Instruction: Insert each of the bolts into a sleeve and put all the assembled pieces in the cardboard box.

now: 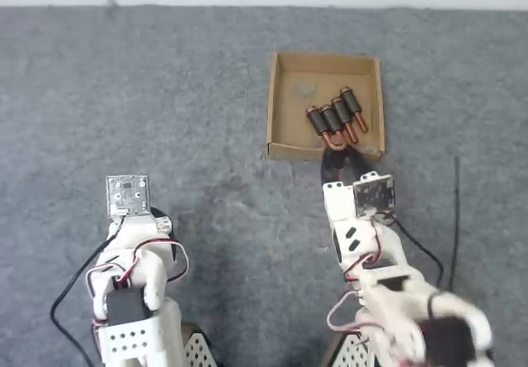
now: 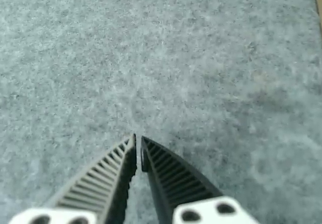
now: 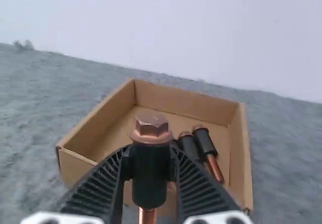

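My right end effector pinches a sleeved bolt, its head poking out past the tips. The cardboard box sits just beyond, with four finished pieces side by side inside. My left end effector is pressed together over grey worktop, well apart from the box.

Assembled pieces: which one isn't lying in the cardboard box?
The assembled piece clamped in the right gripper, at the cardboard box's near wall; the other four pieces lie side by side on its floor.
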Robot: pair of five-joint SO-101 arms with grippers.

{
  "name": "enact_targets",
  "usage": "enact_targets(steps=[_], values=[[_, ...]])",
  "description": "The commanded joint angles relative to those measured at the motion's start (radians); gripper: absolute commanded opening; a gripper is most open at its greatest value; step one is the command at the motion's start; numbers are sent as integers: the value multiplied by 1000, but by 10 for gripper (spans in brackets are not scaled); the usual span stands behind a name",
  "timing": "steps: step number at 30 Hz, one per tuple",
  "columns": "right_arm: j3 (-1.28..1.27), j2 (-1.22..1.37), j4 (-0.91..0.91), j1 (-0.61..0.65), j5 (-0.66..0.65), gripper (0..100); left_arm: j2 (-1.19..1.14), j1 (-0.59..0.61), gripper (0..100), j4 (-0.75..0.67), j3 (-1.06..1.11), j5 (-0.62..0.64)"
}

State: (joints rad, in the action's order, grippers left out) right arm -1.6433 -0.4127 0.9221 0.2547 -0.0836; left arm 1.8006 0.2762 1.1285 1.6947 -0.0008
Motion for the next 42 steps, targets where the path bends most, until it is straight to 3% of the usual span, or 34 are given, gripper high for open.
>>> enact_targets(steps=[1,8,13,20,28,35,42], values=[[68,-248,-344,-19,5,6,20,3,11,0,-10,-6],[256,-565,-1069,-19,5,6,20,3,11,0,-10,-6],[470,-624,-1405,-19,5,6,20,3,11,0,-10,-6],[793,-512,-1681,-19,3,6,20,3,11,0,-10,-6],[1238,-154,-1971,-59,3,6,20,3,11,2,-10,-6],[1651,236,-2111,-131,3,6,20,3,11,9,-10,-6],[1995,607,-2140,-128,3,6,20,3,11,9,-10,-6]])
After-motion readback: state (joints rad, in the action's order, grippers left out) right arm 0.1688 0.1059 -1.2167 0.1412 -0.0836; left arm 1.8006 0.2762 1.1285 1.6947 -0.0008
